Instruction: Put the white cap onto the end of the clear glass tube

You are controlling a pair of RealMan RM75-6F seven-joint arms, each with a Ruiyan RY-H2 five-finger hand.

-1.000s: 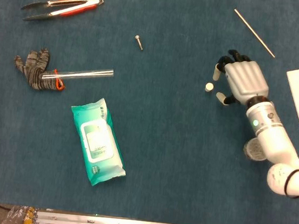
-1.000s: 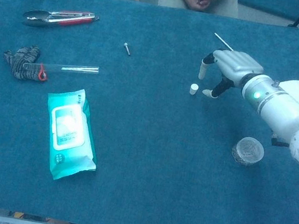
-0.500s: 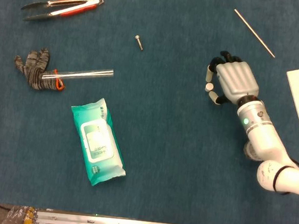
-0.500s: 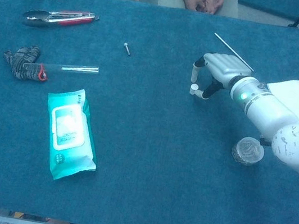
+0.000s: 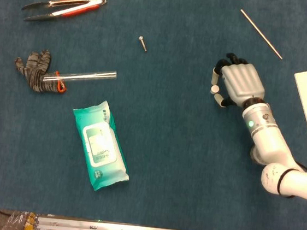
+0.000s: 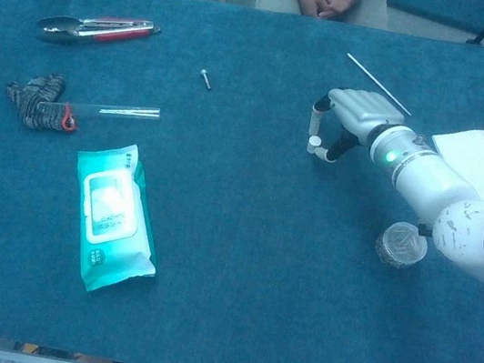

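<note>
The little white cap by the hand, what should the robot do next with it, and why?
Probably pinch and lift it. The right hand has fingertips on both sides of the white cap, which looks to be on the table, and the clear glass tube lies far away.

right hand (image 6: 355,117) curled around white cap (image 6: 314,142), glass tube (image 6: 115,110) well apart
</note>
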